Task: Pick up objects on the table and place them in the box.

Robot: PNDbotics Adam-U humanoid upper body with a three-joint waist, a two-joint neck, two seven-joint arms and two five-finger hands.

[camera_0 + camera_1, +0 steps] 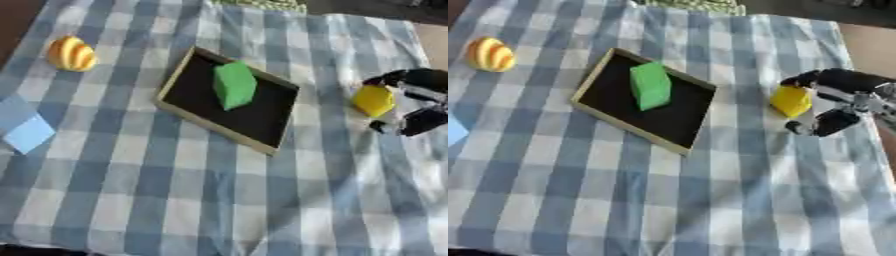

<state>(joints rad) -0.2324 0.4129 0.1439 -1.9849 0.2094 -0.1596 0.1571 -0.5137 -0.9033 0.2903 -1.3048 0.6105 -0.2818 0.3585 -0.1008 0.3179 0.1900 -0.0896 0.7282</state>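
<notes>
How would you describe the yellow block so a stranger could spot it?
Start at the black box in the middle of the checked cloth. Look to its right: the yellow block sits on the cloth between the right hand's open fingers. It is the only plain yellow piece.

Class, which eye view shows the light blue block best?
The left eye view: the light blue block lies mostly visible beside the table's left edge. The right eye view shows only a sliver of it, cut off by the frame.
</notes>
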